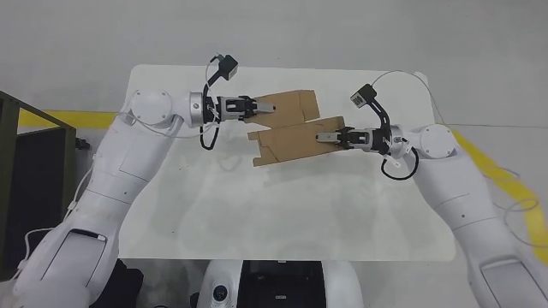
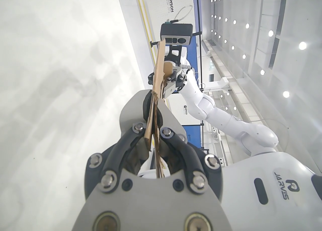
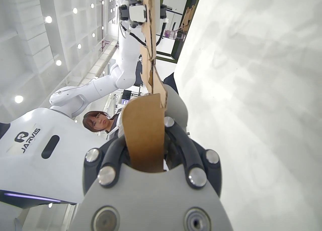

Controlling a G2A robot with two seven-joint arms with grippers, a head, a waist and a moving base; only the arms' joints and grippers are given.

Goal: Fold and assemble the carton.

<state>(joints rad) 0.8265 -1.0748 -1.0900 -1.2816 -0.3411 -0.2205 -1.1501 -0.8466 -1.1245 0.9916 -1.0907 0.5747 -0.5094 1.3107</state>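
A flat brown cardboard carton (image 1: 289, 127) hangs above the middle of the white table (image 1: 223, 214), held between both arms. My left gripper (image 1: 257, 109) is shut on the carton's far left flap; in the left wrist view the carton (image 2: 158, 71) runs edge-on out of my left gripper (image 2: 152, 106). My right gripper (image 1: 324, 138) is shut on the carton's right end. In the right wrist view the carton (image 3: 148, 28) runs edge-on from my right gripper (image 3: 161, 103), and a flap (image 3: 144, 131) curls back over the gripper's body.
A dark green frame (image 1: 34, 180) stands off the table's left side. Yellow floor tape (image 1: 501, 175) runs beyond the table's right edge. Bare tabletop lies in front of and below the carton.
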